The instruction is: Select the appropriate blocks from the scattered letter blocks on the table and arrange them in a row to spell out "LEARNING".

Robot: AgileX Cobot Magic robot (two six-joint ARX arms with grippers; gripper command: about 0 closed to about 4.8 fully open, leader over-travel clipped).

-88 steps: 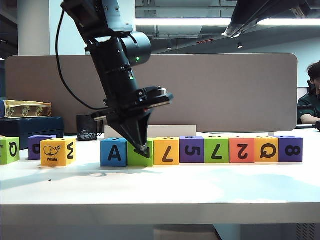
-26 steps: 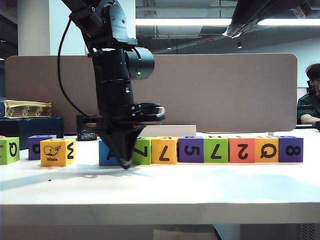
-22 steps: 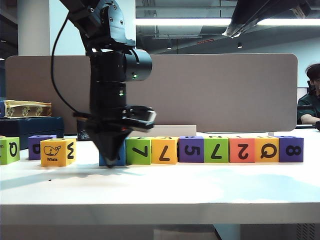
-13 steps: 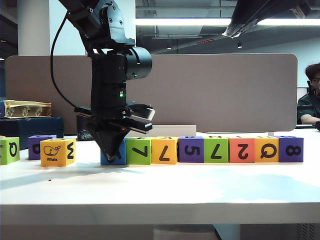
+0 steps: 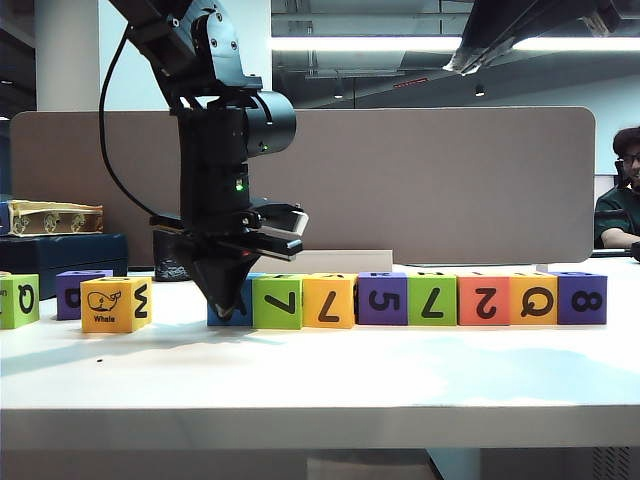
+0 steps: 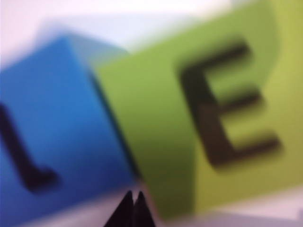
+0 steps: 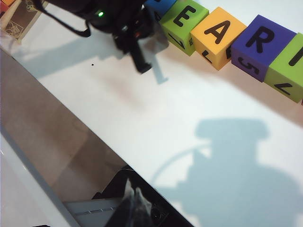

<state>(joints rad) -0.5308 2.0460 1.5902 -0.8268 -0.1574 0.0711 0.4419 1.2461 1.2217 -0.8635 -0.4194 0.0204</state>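
Eight letter blocks stand in a row on the white table (image 5: 400, 380). From the left they are blue (image 5: 240, 310), green (image 5: 277, 302), yellow-orange (image 5: 328, 301), purple (image 5: 383, 298), green (image 5: 432, 298), coral (image 5: 484, 298), yellow-orange (image 5: 533, 298) and purple (image 5: 581, 297). My left gripper (image 5: 228, 305) points down, shut and empty, just in front of the blue block. In the left wrist view its tips (image 6: 133, 201) sit before the seam between the blue "L" top (image 6: 47, 137) and the green "E" top (image 6: 213, 109). My right gripper (image 7: 132, 196) is shut, empty, held high.
At the left stand a green "Q" block (image 5: 18, 300), a purple block (image 5: 78, 292) and a yellow-orange whale block (image 5: 115, 304). A black mug (image 5: 172, 255) and a dark box (image 5: 60, 255) sit behind them. A grey-brown partition (image 5: 450, 180) closes the back.
My left gripper has swung left from the front of the green block to the front of the blue block, and its wrist has turned. The blue block now sits close against the green one.
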